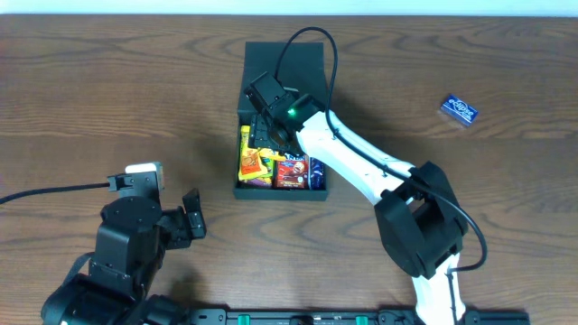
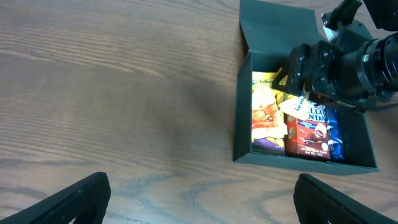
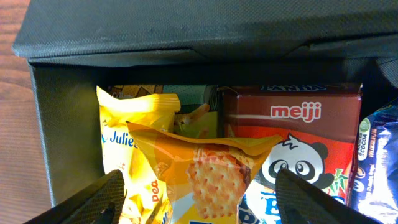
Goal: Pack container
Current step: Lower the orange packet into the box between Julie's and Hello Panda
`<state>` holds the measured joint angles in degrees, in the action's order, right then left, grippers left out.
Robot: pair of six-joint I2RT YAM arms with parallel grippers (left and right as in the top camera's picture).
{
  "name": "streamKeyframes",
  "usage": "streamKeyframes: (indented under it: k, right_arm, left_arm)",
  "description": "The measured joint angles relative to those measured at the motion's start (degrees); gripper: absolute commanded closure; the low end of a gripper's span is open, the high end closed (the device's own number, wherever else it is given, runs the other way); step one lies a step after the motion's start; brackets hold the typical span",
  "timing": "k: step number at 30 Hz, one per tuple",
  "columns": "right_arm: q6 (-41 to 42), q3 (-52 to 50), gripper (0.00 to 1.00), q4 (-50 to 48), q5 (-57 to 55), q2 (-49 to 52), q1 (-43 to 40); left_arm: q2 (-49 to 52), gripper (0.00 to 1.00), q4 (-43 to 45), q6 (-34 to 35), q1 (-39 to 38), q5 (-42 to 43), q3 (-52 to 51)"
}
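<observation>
The wooden table (image 1: pixel 108 90) carries the open black container (image 1: pixel 262 59) and, well apart, a blue packet (image 1: pixel 459 109).

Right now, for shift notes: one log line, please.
left gripper open over table | right gripper open over orange packet | container open, partly filled | blue packet on table

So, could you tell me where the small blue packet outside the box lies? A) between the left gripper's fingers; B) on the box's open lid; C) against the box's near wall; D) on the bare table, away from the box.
D: the overhead view shows the blue packet lying alone on the table, well clear of the container.
</observation>
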<state>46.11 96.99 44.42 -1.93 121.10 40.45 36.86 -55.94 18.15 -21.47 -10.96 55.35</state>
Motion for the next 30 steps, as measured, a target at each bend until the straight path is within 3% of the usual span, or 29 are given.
streamKeyframes:
  k: [7, 11, 14, 19, 30]
  right_arm:
    - [-2.01, 0.0, 0.17, 1.53, -0.02, -0.46, 0.0]
    - [-3.06, 0.0, 0.23, 2.95, -0.02, -2.97, 0.0]
    - [-4.28, 0.0, 0.46, 3.56, -0.04, -6.8, 0.0]
    - [-5.73, 0.0, 0.98, 2.71, -0.04, -11.04, 0.0]
    - [-11.58, 0.0, 0.99, 1.01, -0.09, -8.11, -0.02]
  left_arm:
    - [0.0, 0.05, 0.0, 0.0, 0.0, 0.0, -0.02]
    - [0.0, 0.05, 0.02, 0.0, 0.0, 0.0, -0.02]
    - [0.0, 0.05, 0.0, 0.0, 0.0, 0.0, -0.02]
    - [0.0, 0.05, 0.02, 0.0, 0.0, 0.0, -0.02]
    - [0.0, 0.05, 0.0, 0.0, 0.0, 0.0, -0.02]
